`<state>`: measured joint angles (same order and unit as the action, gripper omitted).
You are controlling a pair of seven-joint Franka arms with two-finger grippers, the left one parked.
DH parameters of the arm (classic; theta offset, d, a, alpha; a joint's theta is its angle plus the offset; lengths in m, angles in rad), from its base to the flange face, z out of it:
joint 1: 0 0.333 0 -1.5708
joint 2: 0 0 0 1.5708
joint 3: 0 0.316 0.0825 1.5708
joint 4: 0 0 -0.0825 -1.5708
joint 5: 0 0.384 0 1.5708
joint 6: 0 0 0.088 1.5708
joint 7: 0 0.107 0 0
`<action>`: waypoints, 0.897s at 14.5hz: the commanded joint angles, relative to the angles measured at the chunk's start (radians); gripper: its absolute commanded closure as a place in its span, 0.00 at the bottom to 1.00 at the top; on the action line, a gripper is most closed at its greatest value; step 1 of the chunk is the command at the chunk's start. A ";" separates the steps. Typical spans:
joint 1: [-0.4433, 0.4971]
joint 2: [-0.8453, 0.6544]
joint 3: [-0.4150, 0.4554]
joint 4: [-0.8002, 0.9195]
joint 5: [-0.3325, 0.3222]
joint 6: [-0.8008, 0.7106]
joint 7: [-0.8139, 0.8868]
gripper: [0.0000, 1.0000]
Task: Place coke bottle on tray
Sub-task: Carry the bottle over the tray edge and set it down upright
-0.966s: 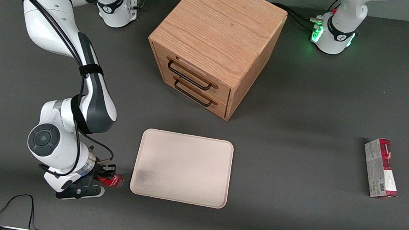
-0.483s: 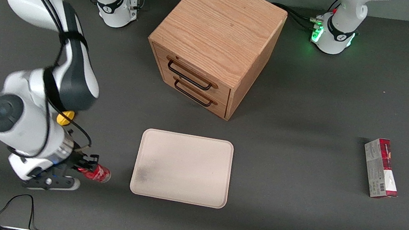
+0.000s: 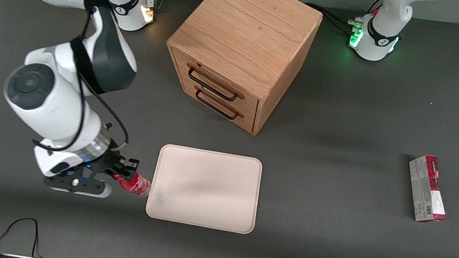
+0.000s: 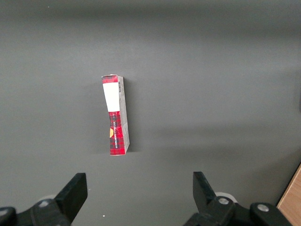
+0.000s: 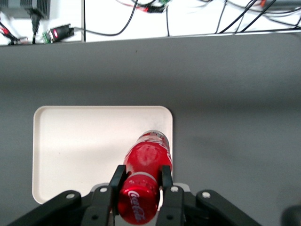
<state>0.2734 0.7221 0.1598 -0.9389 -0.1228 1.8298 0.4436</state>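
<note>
The right arm's end effector point(image 3: 125, 173) point(image 5: 141, 181) is clamped on the small red coke bottle with white lettering point(image 3: 136, 183) point(image 5: 145, 181), both black fingers point(image 5: 165, 175) pressed against its sides; the bottle hangs tilted above the dark grey counter point(image 3: 329, 253), its free end reaching the rim of the large flat cream-beige tray point(image 3: 207, 189) point(image 5: 84, 141) at the tray's working-arm end; the wooden two-drawer cabinet point(image 3: 241, 49) stands farther from the front camera than the tray.
</note>
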 commanded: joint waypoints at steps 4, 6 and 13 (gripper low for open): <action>0.000 0.097 0.004 -0.123 -0.032 0.229 0.000 1.00; 0.001 0.111 0.004 -0.126 -0.046 0.230 -0.017 1.00; 0.001 0.111 0.006 -0.192 -0.055 0.290 -0.013 0.37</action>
<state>0.2765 0.8625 0.1608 -1.0818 -0.1599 2.0714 0.4340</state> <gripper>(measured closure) 0.643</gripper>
